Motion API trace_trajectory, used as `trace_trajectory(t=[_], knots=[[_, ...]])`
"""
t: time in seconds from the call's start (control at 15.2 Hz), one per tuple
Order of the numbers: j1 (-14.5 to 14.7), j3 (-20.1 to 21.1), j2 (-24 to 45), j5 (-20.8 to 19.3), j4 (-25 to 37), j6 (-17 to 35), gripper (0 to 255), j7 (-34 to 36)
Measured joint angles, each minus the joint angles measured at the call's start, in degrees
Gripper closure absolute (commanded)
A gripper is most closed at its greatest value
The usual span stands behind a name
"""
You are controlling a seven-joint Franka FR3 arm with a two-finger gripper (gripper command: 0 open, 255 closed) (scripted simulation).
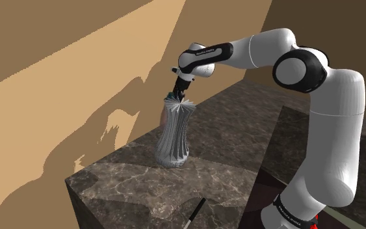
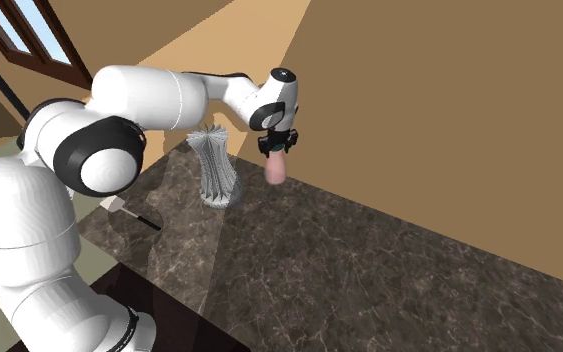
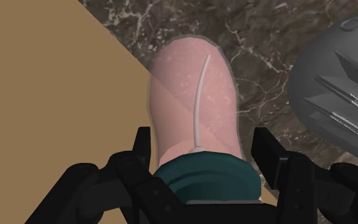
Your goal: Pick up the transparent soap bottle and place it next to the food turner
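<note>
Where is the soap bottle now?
Second exterior view: the pink soap bottle is by the wall, under the hand, right of the grey ribbed vase.

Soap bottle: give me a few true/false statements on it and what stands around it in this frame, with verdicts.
1. The soap bottle is translucent pink with a dark green cap. True.
2. The bottle lies on its side on the dark marbled counter. False: it stands upright under the gripper.
3. The gripper's fingers stand apart, one on each side of the bottle. True.
4. The food turner touches the bottle. False: it lies well apart from the bottle, near the counter's edge, past the ribbed grey vase.
5. The ribbed grey vase stands upright on the counter close to the bottle. True.
</note>
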Motion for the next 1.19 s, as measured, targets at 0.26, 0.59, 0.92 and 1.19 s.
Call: trace_trajectory(t=[0.26,0.59,0.92,1.19], knots=[[0.0,-0.2,-1.0,-0.5,1.4,-2.3,255,0.7],[0.1,-0.4,-2.0,-1.1,3.8,-5.5,255,1.6],[0.4,-0.5,-3.7,-1.8,4.8,-8.2,255,2.7],[2.7,0.0,-11.2,-3.2,-3.4,-6.8,255,5.4]])
